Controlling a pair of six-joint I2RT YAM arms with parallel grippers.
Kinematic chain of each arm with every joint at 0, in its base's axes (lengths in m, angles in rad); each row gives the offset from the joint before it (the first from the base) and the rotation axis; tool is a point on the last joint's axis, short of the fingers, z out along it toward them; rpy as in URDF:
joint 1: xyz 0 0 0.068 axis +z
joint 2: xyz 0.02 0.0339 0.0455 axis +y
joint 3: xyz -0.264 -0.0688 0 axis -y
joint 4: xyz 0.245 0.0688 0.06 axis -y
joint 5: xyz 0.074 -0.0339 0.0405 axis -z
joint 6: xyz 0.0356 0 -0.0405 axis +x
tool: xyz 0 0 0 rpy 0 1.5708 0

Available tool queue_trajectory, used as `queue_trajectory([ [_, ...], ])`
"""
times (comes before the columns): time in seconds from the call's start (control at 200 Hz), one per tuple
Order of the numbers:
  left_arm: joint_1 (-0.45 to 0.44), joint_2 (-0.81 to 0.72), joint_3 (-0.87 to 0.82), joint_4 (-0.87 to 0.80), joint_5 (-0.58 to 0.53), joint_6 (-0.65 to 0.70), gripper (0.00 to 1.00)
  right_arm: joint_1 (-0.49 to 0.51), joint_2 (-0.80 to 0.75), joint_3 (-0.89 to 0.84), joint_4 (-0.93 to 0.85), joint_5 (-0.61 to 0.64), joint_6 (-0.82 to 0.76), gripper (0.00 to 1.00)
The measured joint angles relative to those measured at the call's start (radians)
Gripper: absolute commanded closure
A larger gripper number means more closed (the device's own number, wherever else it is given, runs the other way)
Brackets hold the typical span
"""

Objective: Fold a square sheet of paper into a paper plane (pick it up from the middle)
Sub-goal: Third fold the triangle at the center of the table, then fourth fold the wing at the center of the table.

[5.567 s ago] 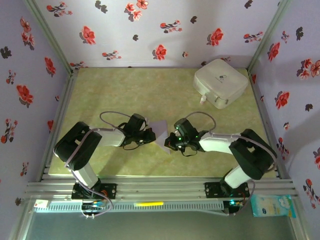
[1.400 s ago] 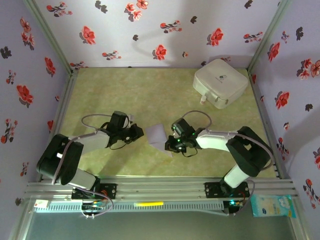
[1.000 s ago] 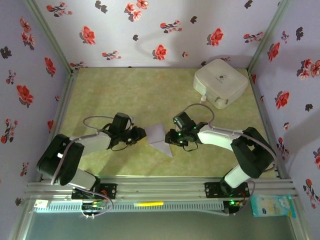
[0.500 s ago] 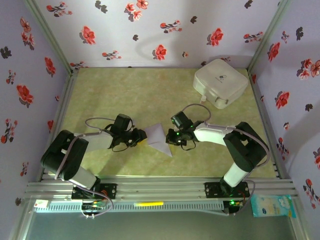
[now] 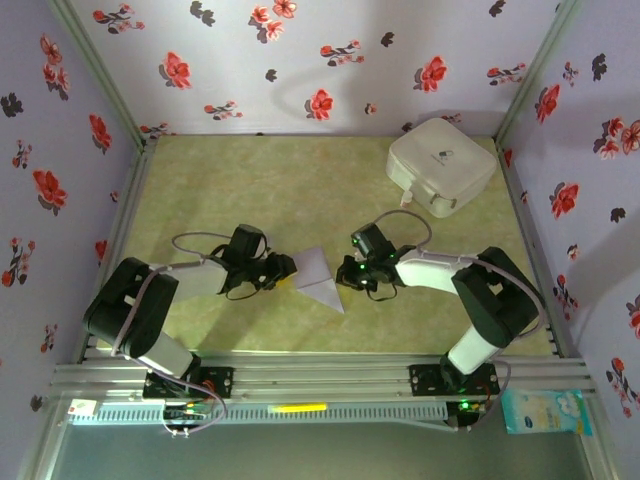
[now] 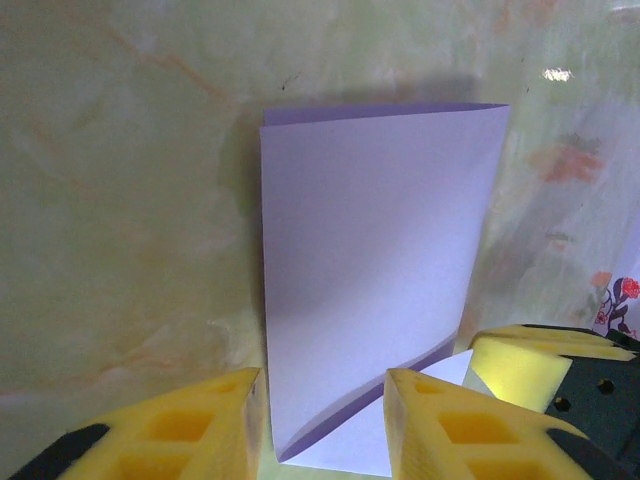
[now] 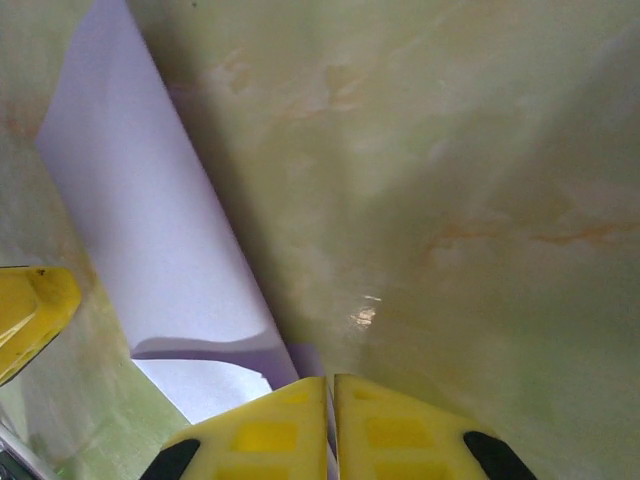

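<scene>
Where the arms meet on the table (image 5: pixel 250 190), the square sheet of paper (image 5: pixel 313 272) is seen folded and partly raised. One edge is beside the closed right gripper (image 7: pixel 328 420). The left gripper (image 6: pixel 322 420) is spread apart at the opposite edge.

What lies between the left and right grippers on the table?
The folded lavender sheet lies there, seen from the top external camera, with the left gripper at one edge and the right gripper at the other. Nothing else sits between them.
</scene>
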Motion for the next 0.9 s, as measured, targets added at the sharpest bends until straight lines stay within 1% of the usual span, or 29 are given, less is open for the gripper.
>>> queue_trajectory([
  [0.07,0.000,0.003,0.000,0.000,0.002,0.000,0.64,-0.001,-0.006,0.000,0.005,-0.001,0.001,0.85],
  [0.15,0.000,0.005,0.000,-0.002,0.002,0.000,0.64,-0.001,-0.016,0.000,0.017,-0.005,0.008,0.77],
  [0.205,0.000,0.006,0.000,-0.002,0.002,0.000,0.64,-0.001,-0.018,0.001,0.024,-0.013,0.005,0.75],
  [0.455,0.000,0.019,0.000,-0.003,0.002,0.000,0.64,-0.001,0.016,0.031,0.039,-0.043,0.006,0.76],
  [0.81,0.000,0.023,0.002,-0.005,0.010,0.000,0.64,-0.001,0.042,0.042,0.048,-0.056,0.006,0.75],
  [0.9,0.000,0.023,0.006,-0.004,0.010,0.000,0.64,-0.001,0.048,0.042,0.048,-0.057,0.003,0.79],
])
